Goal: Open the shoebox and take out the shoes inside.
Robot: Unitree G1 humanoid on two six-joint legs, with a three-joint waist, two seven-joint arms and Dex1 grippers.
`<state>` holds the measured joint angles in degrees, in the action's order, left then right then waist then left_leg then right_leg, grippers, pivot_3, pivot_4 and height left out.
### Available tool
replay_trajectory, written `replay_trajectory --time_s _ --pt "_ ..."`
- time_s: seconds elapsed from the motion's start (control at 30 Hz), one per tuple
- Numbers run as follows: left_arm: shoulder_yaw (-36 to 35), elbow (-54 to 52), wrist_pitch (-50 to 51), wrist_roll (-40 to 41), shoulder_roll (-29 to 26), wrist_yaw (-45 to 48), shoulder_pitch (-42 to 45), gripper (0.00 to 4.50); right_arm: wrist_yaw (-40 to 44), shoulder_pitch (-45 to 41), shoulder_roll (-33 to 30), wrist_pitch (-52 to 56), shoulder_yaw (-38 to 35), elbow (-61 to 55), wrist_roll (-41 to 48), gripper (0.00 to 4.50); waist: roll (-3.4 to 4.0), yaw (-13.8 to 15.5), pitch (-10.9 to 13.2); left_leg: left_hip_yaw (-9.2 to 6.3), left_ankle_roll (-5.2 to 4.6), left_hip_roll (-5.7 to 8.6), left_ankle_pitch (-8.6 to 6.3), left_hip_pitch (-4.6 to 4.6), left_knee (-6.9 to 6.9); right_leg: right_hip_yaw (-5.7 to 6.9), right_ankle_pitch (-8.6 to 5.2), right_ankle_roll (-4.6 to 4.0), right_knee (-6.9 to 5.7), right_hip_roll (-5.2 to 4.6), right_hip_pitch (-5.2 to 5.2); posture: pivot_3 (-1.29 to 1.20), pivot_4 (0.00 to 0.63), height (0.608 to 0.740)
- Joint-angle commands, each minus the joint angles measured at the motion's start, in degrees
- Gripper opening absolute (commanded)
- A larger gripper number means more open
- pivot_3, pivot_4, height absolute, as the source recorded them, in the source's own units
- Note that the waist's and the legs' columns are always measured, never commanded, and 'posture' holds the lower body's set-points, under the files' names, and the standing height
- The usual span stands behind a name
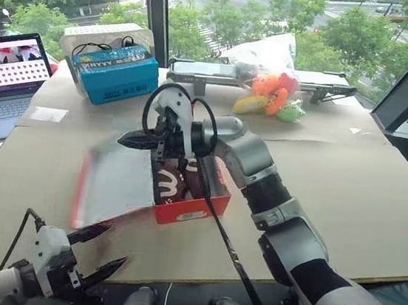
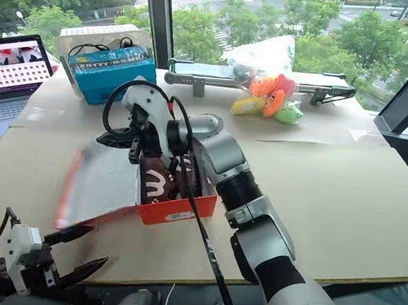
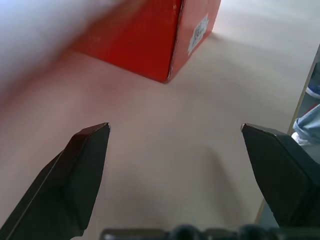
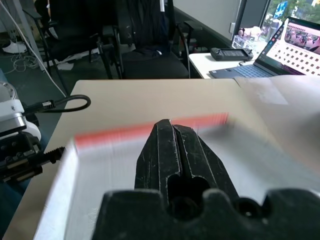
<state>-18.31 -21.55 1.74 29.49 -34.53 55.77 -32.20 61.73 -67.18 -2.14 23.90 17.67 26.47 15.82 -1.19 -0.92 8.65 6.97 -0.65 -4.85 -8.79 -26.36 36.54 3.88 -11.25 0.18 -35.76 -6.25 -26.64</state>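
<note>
The red shoebox (image 1: 195,209) stands open in the middle of the table. Its lid (image 1: 115,182) is swung out to the left, grey-white inside up and blurred. Dark brown shoes (image 1: 171,183) with white curved marks lie inside the box. My right gripper (image 1: 126,140) is shut with nothing between its fingers. It points left, above the lid and just past the box's left wall; the right wrist view has its shut tips (image 4: 167,123) over the lid (image 4: 115,175). My left gripper (image 1: 116,245) is open and empty near the table's front edge, facing the box's red corner (image 3: 150,45).
A blue carton (image 1: 117,73) with a white box behind it stands at the back left, and a laptop (image 1: 5,72) lies at the far left. Plush toys (image 1: 272,94) and a plastic bag sit at the back by a long grey device (image 1: 199,69). A black cable hangs from my right arm.
</note>
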Motion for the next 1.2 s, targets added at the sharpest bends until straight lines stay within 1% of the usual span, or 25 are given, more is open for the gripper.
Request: replay_trajectory --time_s 0.03,0.2,0.3,0.37,0.47,0.6,0.67,0.73,0.8,0.87,0.97,1.03,1.13,1.2 --pt "-0.71 -2.47 -0.35 0.64 0.03 0.11 -0.71 4.50 0.55 -0.53 -0.64 -1.08 -1.54 -2.17 -0.01 0.07 0.00 0.00 0.00 0.00 0.00 -0.01 0.00 0.00 -0.01 0.00 0.00 0.00 0.00 0.01 -0.01 0.00 0.150 0.740" --pt "-0.81 -3.40 0.31 1.06 -0.24 -0.30 0.02 4.50 -0.14 1.54 -3.84 0.28 -2.91 -5.15 0.12 0.07 0.00 0.08 0.00 0.00 0.01 0.00 0.00 0.00 -0.05 0.01 0.00 0.00 -0.02 0.00 -0.04 0.00 0.150 0.740" --pt "-1.44 -5.07 1.57 2.43 -1.55 0.66 0.29 4.50 -0.48 4.26 -6.73 3.01 -4.87 -9.93 1.92 0.07 -0.01 0.11 0.00 -0.01 0.01 0.01 0.00 0.00 -0.05 0.00 0.01 0.01 -0.01 -0.02 -0.03 0.00 0.150 0.740" --pt "-2.65 -6.90 2.58 3.85 -3.30 2.66 -0.90 4.50 -0.71 7.87 -10.12 5.94 -6.81 -14.73 3.38 0.07 -0.02 0.24 0.00 -0.02 0.01 0.01 0.00 0.00 -0.05 0.01 0.00 0.00 -0.01 -0.02 -0.03 0.00 0.150 0.740" --pt "-5.10 -9.75 4.29 6.57 -6.42 6.06 -3.24 4.50 -0.94 14.02 -15.54 10.66 -8.94 -22.92 5.59 0.07 -0.02 0.37 0.00 -0.02 0.01 0.03 0.00 0.00 -0.05 0.01 -0.02 -0.01 0.02 -0.07 0.00 0.00 0.150 0.740" --pt "-8.27 -12.55 6.37 9.31 -8.83 8.06 -5.31 4.50 -1.81 18.74 -19.28 14.32 -9.93 -28.91 7.45 0.07 -0.02 -0.08 0.02 -0.03 0.01 0.05 0.00 0.00 -0.12 -0.09 -0.02 0.03 0.07 -0.12 0.03 0.00 0.150 0.740" --pt "-11.17 -14.46 7.96 10.99 -10.34 8.88 -6.26 4.50 -1.81 22.10 -21.58 16.07 -10.20 -32.08 8.27 0.07 -0.02 -0.23 0.02 -0.06 0.01 0.02 0.00 0.05 -0.15 -0.07 -0.01 0.02 -0.01 -0.06 0.04 0.00 0.150 0.740" --pt "-15.79 -15.86 11.11 14.73 -12.92 8.38 -4.68 4.50 -2.02 24.80 -23.52 17.02 -10.25 -34.47 8.60 0.07 -0.02 0.10 0.03 -0.11 0.01 0.00 0.00 0.10 -0.19 0.04 -0.05 -0.05 -0.03 0.00 0.06 0.00 0.150 0.740" --pt "-18.90 -15.55 14.09 17.91 -15.23 7.54 -2.13 4.50 -2.95 25.47 -24.44 17.60 -10.71 -35.31 9.04 0.07 0.04 0.19 0.07 -0.12 0.01 0.01 0.01 0.13 -0.23 0.10 -0.07 -0.08 -0.04 0.00 0.06 0.00 0.150 0.740" --pt "-21.21 -14.74 16.20 19.41 -17.10 7.75 -0.19 4.50 -3.73 25.69 -25.09 18.24 -11.56 -35.66 9.69 0.07 0.18 0.23 0.16 -0.14 0.01 0.02 0.01 0.19 -0.22 0.10 -0.06 -0.07 -0.04 -0.01 0.03 0.00 0.150 0.740" --pt "-23.78 -12.22 19.68 21.61 -19.77 7.48 3.85 4.50 -4.89 25.86 -26.40 18.91 -12.11 -35.62 9.34 0.07 0.19 0.26 0.18 -0.21 0.02 0.04 0.01 0.21 -0.17 0.09 -0.04 -0.03 0.00 -0.03 0.04 0.00 0.150 0.740" --pt "-22.97 -10.21 20.63 21.24 -20.08 6.41 6.74 4.50 -6.78 24.50 -26.01 18.55 -11.27 -33.81 7.78 0.07 0.20 0.26 0.18 -0.20 0.02 0.06 0.01 0.22 -0.16 0.08 -0.03 -0.01 0.04 -0.06 0.04 0.00 0.150 0.740" --pt "-18.70 -6.03 19.11 16.84 -18.81 5.62 11.06 4.50 -16.06 19.53 -21.79 19.22 -9.49 -25.18 2.24 0.07 0.19 -0.20 0.20 -0.15 0.02 0.07 0.01 0.20 -0.17 0.03 -0.02 0.00 0.03 -0.02 0.19 0.00 0.150 0.740" --pt "-14.72 -3.34 16.82 12.99 -17.46 5.61 13.35 4.50 -19.01 18.29 -20.64 19.16 -7.43 -22.03 -0.98 0.07 0.19 -0.21 0.20 -0.08 0.04 0.07 0.03 0.21 -0.18 0.02 -0.01 -0.04 -0.03 0.05 0.17 0.00 0.150 0.740"
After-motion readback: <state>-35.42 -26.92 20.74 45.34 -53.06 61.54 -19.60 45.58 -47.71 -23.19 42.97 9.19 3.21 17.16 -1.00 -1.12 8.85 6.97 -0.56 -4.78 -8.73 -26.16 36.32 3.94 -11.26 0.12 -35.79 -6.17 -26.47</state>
